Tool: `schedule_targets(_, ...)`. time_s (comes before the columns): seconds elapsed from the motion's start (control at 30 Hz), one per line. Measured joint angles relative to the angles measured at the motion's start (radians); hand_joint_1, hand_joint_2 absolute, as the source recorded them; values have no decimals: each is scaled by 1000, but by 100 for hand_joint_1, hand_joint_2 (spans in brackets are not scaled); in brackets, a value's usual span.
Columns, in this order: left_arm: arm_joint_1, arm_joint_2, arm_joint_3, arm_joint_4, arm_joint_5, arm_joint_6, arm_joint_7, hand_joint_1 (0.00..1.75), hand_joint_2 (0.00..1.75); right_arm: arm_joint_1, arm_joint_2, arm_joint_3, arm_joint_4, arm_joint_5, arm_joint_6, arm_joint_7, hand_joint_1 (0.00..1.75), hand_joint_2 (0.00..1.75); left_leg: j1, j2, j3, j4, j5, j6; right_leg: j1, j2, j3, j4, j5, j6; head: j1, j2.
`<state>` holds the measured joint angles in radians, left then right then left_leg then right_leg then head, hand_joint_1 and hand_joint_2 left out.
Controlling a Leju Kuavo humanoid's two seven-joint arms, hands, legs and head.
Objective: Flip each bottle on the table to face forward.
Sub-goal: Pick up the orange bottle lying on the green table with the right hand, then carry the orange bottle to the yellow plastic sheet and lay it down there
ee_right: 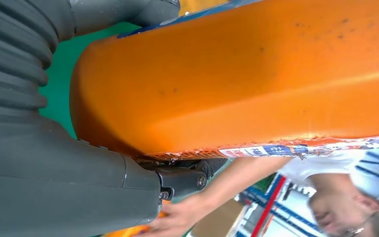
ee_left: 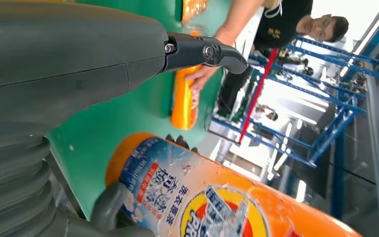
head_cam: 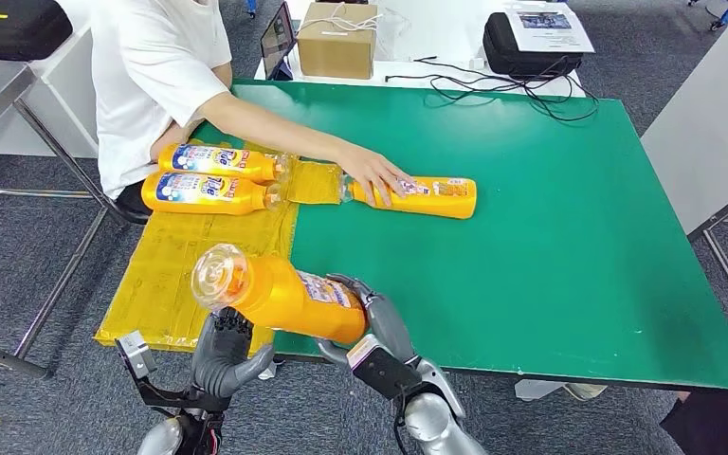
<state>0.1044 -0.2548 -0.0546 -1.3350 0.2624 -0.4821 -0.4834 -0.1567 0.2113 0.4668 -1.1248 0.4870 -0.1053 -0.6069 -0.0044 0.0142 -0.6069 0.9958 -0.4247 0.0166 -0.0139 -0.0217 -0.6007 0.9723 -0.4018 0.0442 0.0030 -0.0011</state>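
Right hand (head_cam: 379, 327) clasps the orange detergent bottle (head_cam: 280, 292) above the worktop (head_cam: 550, 237); left hand (head_cam: 227, 351) beneath it, grasp unclear.

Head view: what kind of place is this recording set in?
Probably a lab or workshop test area: a green table on grey carpet, a cardboard box and loose cables on the white table behind, blue metal racks nearby.

- The right hand (head_cam: 372, 327) is gripping an orange bottle (head_cam: 280, 293) by its base end, above the near edge of the green table (head_cam: 550, 256).
- The left hand (head_cam: 226, 353) is sitting under the bottle's cap end.
- A person's hand (head_cam: 372, 173) is resting on a second bottle (head_cam: 417, 196) lying on the table.
- Two more bottles (head_cam: 216, 177) are lying side by side on yellow cardboard (head_cam: 185, 275).
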Motion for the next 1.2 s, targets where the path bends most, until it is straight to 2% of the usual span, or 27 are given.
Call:
schedule_targets(0.3,-6,0,-17,20,62,-43,20,0,175,0,19,60,16,-21,-5,-4,175,175,0,0,0,0,0,0,0,0,0,0,0,0,0,0)
schedule_targets(0.53,-7,0,-41,22,45,-49,22,0,175,0,34,69,39,-27,-10,-12,175,175,0,0,0,0,0,0,0,0,0,0,0,0,0,0)
schedule_targets(0.9,-53,-6,-149,47,-32,20,-6,0,175,11,21,63,39,-42,-14,-27,175,175,-1,0,0,0,0,0,0,0,0,0,0,0,0,0)
schedule_targets(1.2,-56,-5,-170,47,-53,55,-38,0,175,10,21,63,42,-30,-10,-28,175,175,0,0,0,0,0,0,0,0,-1,0,0,0,0,0)
